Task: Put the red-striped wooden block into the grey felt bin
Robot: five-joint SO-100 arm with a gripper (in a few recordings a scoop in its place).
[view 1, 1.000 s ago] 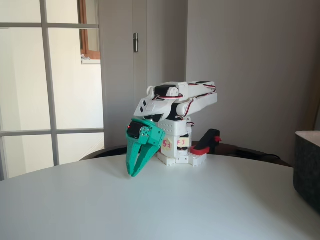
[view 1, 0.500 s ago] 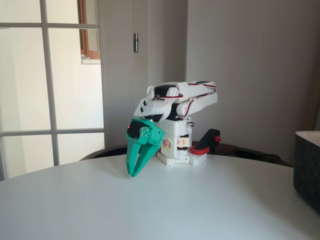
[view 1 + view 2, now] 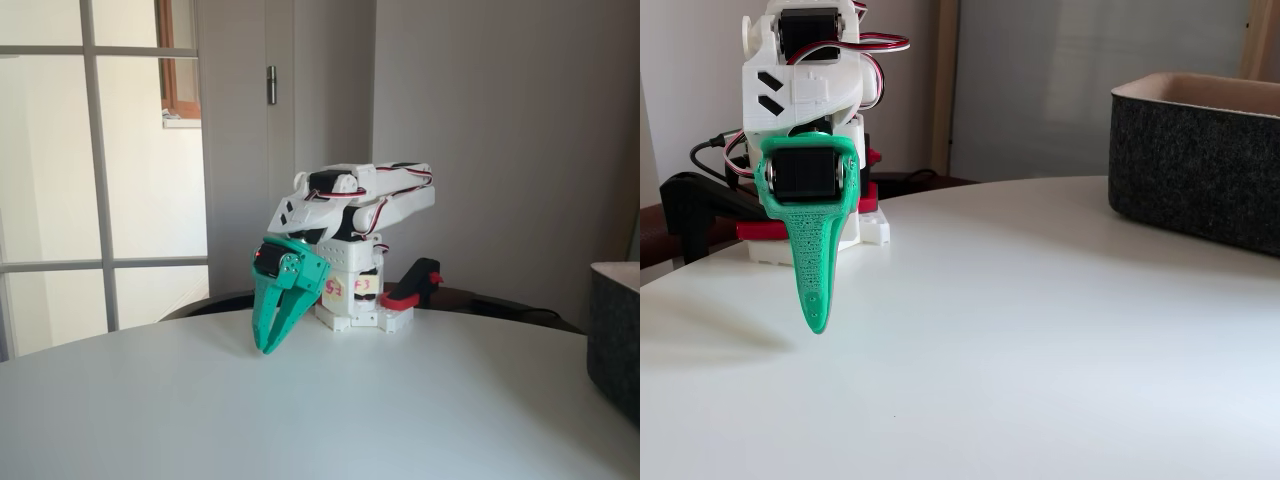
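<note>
White tabletop (image 3: 300, 400) is spreading in front of a plain wall and a glazed door, with the white arm (image 3: 360, 195) sitting folded over its base. Its green gripper (image 3: 268, 345) is pointing down at about 7 o'clock from the base in a fixed view, tips hanging just above the surface, jaws closed together and holding nothing. The block is not lying on any stretch of table I can make out, so the sensible first move, I judge, is finding it before reaching. At 3 o'clock the grey bin (image 3: 1200, 160) is standing well apart from the gripper; its inside is hidden behind the felt wall.
</note>
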